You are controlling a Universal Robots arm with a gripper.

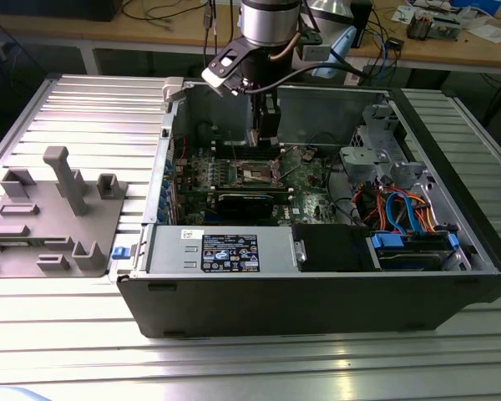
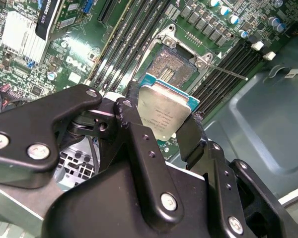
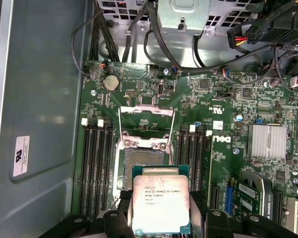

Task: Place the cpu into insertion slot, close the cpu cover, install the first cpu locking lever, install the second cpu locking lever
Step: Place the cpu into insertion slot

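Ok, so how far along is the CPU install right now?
Nothing is seated yet. The insertion slot lies empty and the cpu cover stands swung open at its edge. In hand: the gripper is shut on the cpu, held over the board close to the slot. Left: the chip is not in, the cover is not closed, and a locking lever juts out free beside the socket.

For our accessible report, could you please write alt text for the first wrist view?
The gripper holds the cpu by its edges, silvery face showing, close to the open insertion slot on the green motherboard, not yet seated. The cpu cover stands raised beside the slot.
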